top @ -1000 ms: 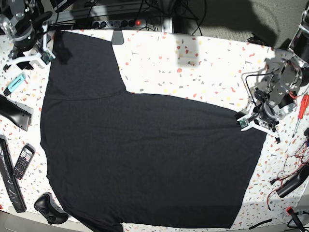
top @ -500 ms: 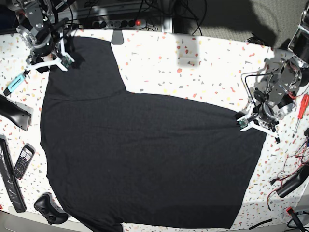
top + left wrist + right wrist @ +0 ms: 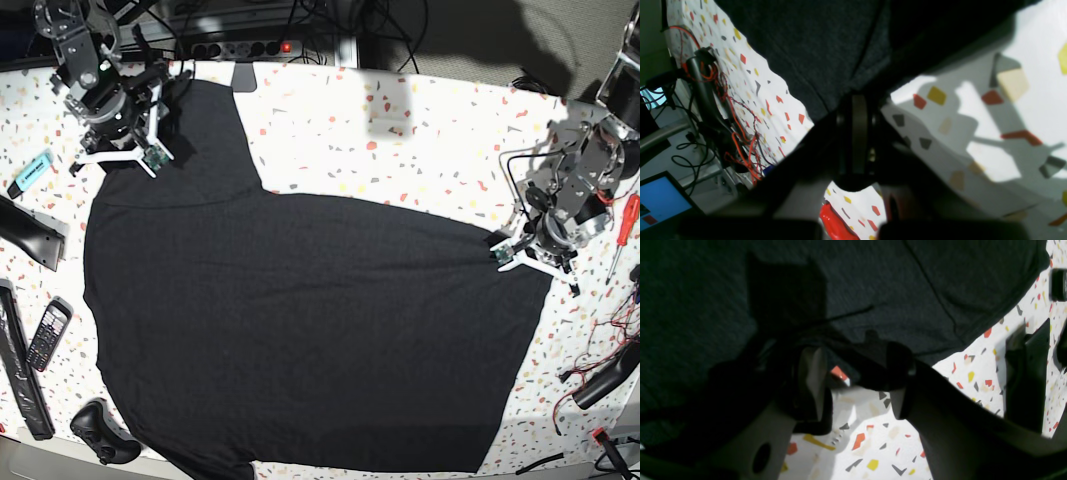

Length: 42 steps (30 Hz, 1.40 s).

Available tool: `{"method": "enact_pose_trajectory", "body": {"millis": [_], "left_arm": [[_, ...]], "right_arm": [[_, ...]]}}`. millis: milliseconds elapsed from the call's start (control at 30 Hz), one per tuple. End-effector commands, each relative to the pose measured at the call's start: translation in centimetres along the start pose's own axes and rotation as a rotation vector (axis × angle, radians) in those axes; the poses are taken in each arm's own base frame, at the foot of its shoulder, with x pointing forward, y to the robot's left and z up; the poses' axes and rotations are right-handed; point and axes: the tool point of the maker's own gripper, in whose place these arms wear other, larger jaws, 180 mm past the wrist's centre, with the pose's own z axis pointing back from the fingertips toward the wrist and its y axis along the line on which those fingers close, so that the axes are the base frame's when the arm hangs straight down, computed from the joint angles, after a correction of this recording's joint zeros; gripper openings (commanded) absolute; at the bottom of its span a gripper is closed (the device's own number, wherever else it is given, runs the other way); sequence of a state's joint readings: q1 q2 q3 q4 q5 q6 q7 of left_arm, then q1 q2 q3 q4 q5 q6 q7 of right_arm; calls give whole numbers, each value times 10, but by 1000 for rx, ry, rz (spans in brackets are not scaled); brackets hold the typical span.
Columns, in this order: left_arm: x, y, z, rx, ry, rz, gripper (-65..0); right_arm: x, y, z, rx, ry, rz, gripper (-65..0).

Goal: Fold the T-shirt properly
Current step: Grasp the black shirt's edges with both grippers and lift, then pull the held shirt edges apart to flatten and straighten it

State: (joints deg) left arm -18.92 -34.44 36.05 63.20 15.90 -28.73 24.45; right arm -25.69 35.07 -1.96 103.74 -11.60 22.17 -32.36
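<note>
While the black T-shirt (image 3: pixel 300 320) lies spread flat over most of the speckled desk (image 3: pixel 420 130), plain side up, clutter crowds its edges. A phone (image 3: pixel 47 335) and a black controller (image 3: pixel 103 432) lie just beside its near-left hem, a turquoise marker (image 3: pixel 32 172) near the far-left sleeve, a red screwdriver (image 3: pixel 625 232) past the right corner. The left gripper (image 3: pixel 528 252) has its jaws pressed together on the shirt's right corner. The right gripper (image 3: pixel 118 148) hangs over the sleeve, jaws spread wide, holding nothing.
</note>
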Motion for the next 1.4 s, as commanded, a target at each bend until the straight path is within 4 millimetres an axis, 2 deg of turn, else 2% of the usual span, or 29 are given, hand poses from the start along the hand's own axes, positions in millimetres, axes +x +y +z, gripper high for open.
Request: {"method": "enact_pose_trajectory", "body": {"millis": [0,33,67,167,200,367,533,667,867,1000,1200,1367], "left_arm": [[2,-22,-2,-89,-13,0,-650],[2,-22,-2,-89,-13,0,-650],[2,-22,-2,-89,-13,0,-650],[2,-22,-2,-89,-13,0,-650],[2,-22,-2,-89,-13,0,-650],[3,-37,-3,-126,-36,28,-650],[-19,-68,-3,-147,-9,80,-650],[-28,-86,15,-133,-84,140,-650],[-23,-86,57,-83,-215,352,-650],[-34,-88,76,-54,-224,398,-650],[-48,-121,86,-108,-198,436,-650],[-57,-143,89,-150,-166,434,-650]], "right_arm": [[3,-6,2,-7,-10,16,-362],[3,-6,2,-5,-10,17,-375],[3,-5,2,-1,-10,21,-416],[3,-6,2,-3,-10,20,-620],[3,-7,2,-11,-10,16,-650],[8,-26,3,-100,-26,-42,-650],[-2,-18,7,-80,-9,-27,-650],[-17,-4,19,-41,12,23,-650],[-41,12,44,-14,56,27,-650],[-61,18,68,-4,102,31,-650],[-80,22,108,-1,149,26,-650],[-86,25,129,-13,176,-8,-650]]}}
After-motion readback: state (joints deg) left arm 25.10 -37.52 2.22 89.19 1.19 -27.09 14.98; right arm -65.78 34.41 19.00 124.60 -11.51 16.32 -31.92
